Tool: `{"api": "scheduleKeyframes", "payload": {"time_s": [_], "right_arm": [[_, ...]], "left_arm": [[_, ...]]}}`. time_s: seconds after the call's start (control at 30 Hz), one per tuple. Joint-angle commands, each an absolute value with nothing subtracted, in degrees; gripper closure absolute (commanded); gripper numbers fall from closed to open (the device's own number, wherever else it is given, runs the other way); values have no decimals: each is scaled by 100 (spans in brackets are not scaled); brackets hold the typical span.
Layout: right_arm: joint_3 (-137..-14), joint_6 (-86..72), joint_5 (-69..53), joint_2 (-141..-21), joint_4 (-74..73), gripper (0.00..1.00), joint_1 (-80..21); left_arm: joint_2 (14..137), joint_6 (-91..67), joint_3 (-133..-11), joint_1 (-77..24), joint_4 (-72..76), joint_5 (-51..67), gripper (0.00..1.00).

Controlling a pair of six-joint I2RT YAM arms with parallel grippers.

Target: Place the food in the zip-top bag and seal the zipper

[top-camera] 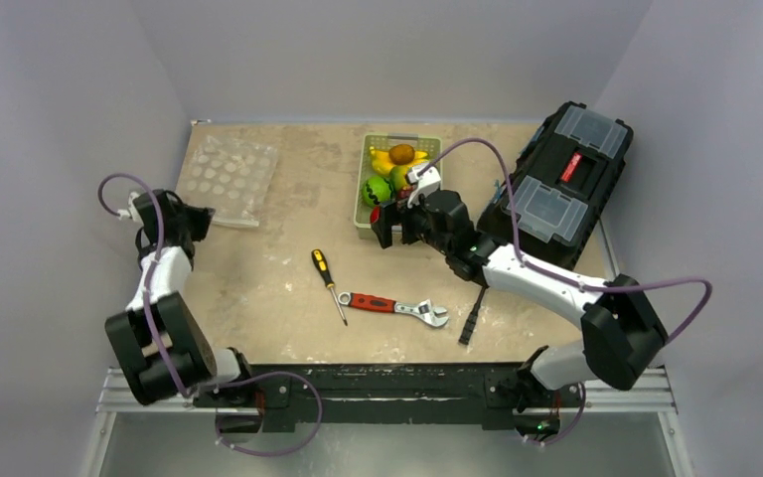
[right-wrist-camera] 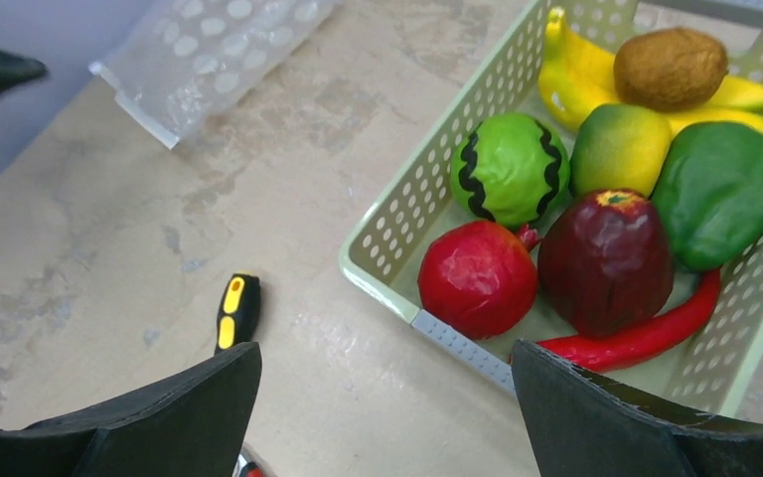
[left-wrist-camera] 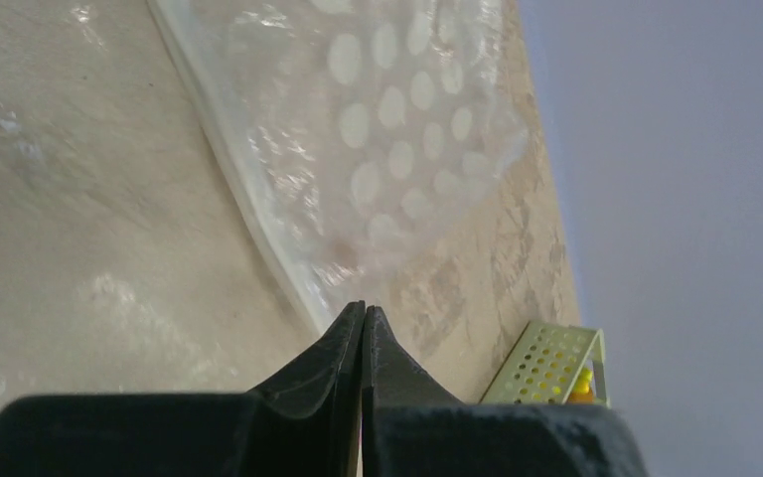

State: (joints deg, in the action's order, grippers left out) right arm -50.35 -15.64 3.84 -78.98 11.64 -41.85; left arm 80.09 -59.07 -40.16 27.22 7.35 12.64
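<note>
Left pincer [left-wrist-camera: 363,312] fully closed at zip-top bag [left-wrist-camera: 397,129] edge; right pincer [right-wrist-camera: 387,350] wide apart above basket [right-wrist-camera: 397,214] rim.

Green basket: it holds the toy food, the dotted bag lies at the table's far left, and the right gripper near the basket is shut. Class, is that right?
No. The right gripper near the green basket is open, jaws wide apart; the right wrist view shows it. The rest stands.

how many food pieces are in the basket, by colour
red: 3, pomegranate, apple, chili
green: 2, watermelon, pepper
yellow: 2, banana bunch, mango
brown: 1, kiwi
total: 8
</note>
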Motion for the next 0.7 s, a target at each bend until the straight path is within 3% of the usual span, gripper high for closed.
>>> {"api": "scheduleKeyframes", "payload": {"time_s": [0.0, 0.17, 0.3, 0.4, 0.43, 0.5, 0.67], "right_arm": [[-5645, -1480, 806, -8270, 654, 1, -4601], [-6316, -1445, 1384, -8712, 127, 1, -5371], [-6673, -1673, 1477, -8831, -179, 1, -5885], [-6682, -1952, 1259, -8723, -253, 1, -6035], [-6605, -2013, 1231, -8637, -212, 1, -6048], [-6464, -2093, 1277, -8445, -160, 1, -6060], [-5947, -2091, 1606, -7895, -45, 1, -6056]], "left_arm": [[6625, -4917, -5027, 2081, -2522, -407, 100], [5687, -4379, -5610, 1997, -4357, -931, 100], [4711, -4012, -5679, 2000, -4915, -1394, 100], [4223, -3888, -5234, 2039, -4405, -318, 100], [4186, -3949, -5033, 2039, -4031, 226, 93], [4357, -4322, -4758, 2039, -3523, 868, 63], [5494, -5041, -4651, 2119, -2797, 1406, 19]]}}
